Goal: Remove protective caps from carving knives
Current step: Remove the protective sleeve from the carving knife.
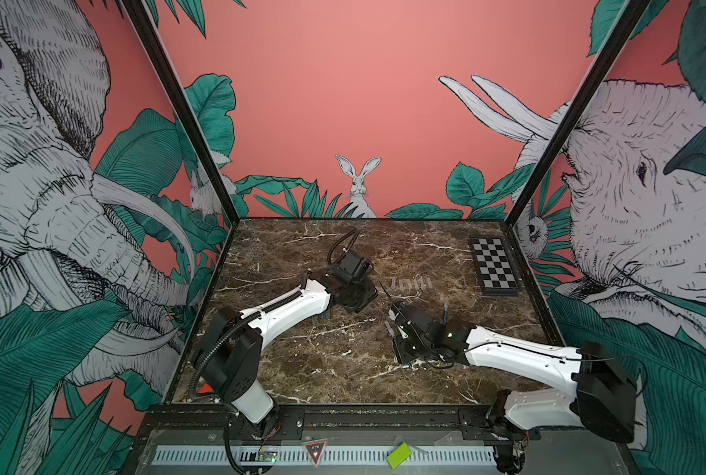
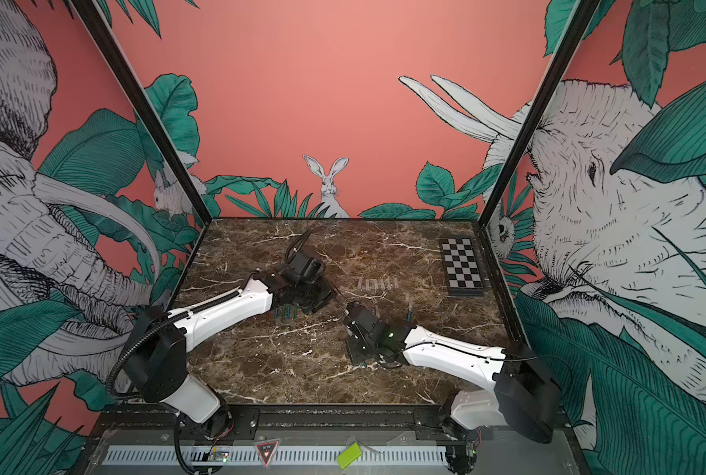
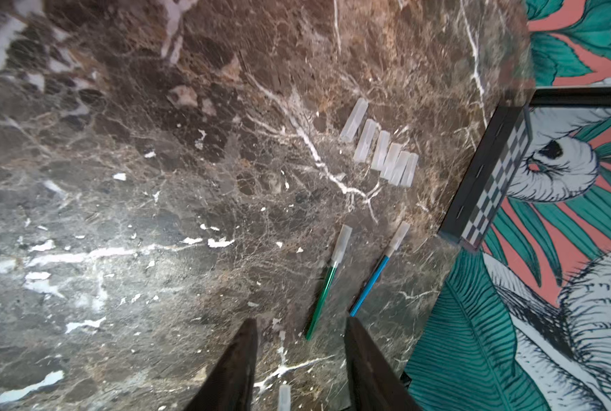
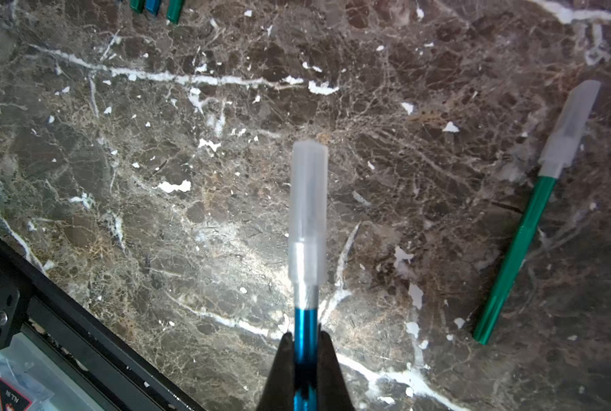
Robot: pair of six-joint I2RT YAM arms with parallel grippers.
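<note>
Tightly, the right gripper [image 4: 305, 341] clamps a blue knife [image 4: 305, 320] by its handle, cap [image 4: 308, 213] still on, over the marble table [image 4: 154, 213]. The left gripper [image 3: 300, 320] stands parted, gripping nothing; six loose caps [image 3: 381, 149] lie in a row on the marble, near two capped knives [image 3: 327, 283], one green, one blue.

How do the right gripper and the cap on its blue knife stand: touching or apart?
Apart. The right wrist view shows the right gripper shut on the blue knife; bare handle and a silvery collar separate it from the cap.
</note>
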